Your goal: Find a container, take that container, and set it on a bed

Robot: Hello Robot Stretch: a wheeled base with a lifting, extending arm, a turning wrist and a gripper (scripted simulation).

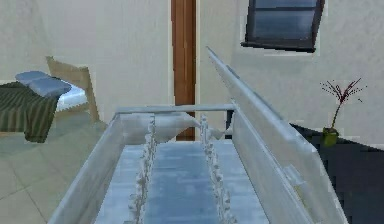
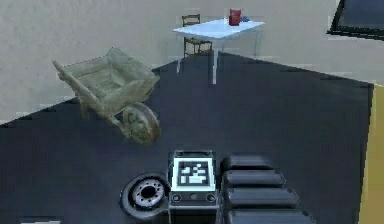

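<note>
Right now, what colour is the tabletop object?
The object is red; arm side view shows it best.

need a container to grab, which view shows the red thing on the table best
The arm side view: the red thing stands on the white table near the far wall. The forward view faces the bed.

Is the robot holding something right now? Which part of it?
It cannot be told: the jaws sit low beside the arm at the arm side view's bottom, and their tips cannot be made out.
</note>
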